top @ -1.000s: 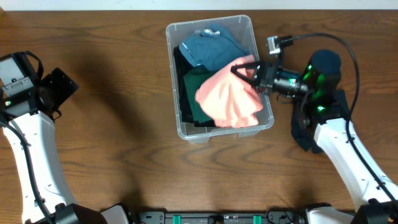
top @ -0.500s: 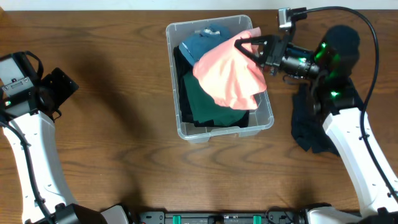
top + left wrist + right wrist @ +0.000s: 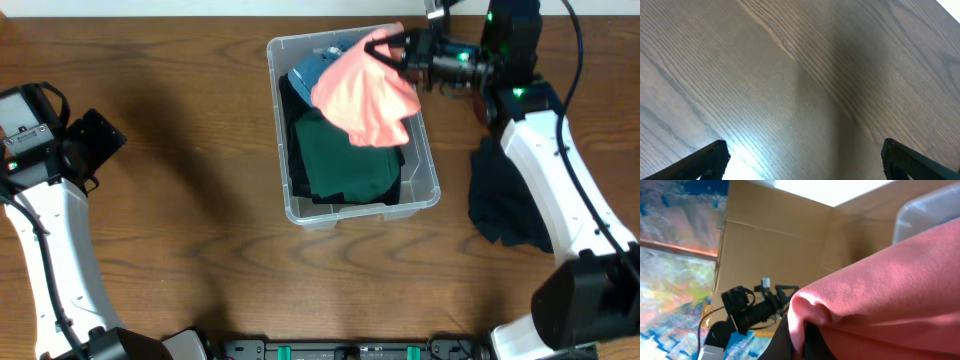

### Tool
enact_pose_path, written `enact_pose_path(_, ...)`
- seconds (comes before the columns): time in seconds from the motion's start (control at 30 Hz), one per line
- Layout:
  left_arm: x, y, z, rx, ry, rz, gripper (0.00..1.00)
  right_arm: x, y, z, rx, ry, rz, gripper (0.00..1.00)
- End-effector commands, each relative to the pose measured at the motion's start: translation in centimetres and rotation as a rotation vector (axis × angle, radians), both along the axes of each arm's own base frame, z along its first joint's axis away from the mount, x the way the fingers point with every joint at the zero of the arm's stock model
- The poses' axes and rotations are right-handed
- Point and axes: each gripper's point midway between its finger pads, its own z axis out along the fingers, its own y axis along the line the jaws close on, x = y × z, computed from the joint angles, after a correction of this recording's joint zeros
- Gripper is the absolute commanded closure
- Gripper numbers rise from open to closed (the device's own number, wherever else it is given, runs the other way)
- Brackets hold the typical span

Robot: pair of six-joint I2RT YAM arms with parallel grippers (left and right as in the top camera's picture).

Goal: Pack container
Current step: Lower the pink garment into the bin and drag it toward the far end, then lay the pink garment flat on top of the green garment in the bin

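Pinching a pink garment (image 3: pixel 365 95) over the container (image 3: pixel 277 120): right end effector (image 3: pixel 392 48). Left end effector (image 3: pixel 804 150) spread, far left of the container.

Clear, glossy plastic container (image 3: pixel 281 140); soft, matt pink fleece garment (image 3: pixel 362 92); matt green cloth (image 3: pixel 345 172); grained wooden table (image 3: pixel 190 230) with a low sheen; matt brown cardboard (image 3: pixel 775 245).

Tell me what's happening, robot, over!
Right pincer shut on pink cloth, hanging over the bin. Left pincer open, far off left. Cloth and right pincer blocking part of the bin.
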Motion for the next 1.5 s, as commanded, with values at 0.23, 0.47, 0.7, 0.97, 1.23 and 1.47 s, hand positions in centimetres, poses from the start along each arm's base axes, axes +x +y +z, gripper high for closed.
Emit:
enact_pose_path(0.23, -0.1, 0.3, 0.8, 0.022, -0.012, -0.005, 0.02, -2.5, 3.5, 4.3, 0.015, -0.227, 0.213, 0.99)
enact_pose_path(0.47, -0.1, 0.3, 0.8, 0.022, -0.012, -0.005, 0.02, -1.5, 2.3, -2.4, -0.266, -0.184, 0.094, 0.98)
enact_pose_path(0.7, -0.1, 0.3, 0.8, 0.022, -0.012, -0.005, 0.02, -1.4, 1.8, -2.1, -0.535, -0.229, -0.01, 0.99)
enact_pose_path(0.97, -0.1, 0.3, 0.8, 0.022, -0.012, -0.005, 0.02, -4.6, 6.5, 2.0, -0.323, -0.171, 0.103, 0.99)
enact_pose_path(1.23, -0.1, 0.3, 0.8, 0.022, -0.012, -0.005, 0.02, -6.7, 8.8, 6.3, -0.117, -0.211, 0.241, 0.99)
enact_pose_path(1.47, -0.1, 0.3, 0.8, 0.022, -0.012, -0.005, 0.02, -5.0, 7.8, 3.4, -0.171, -0.172, 0.181, 0.99)
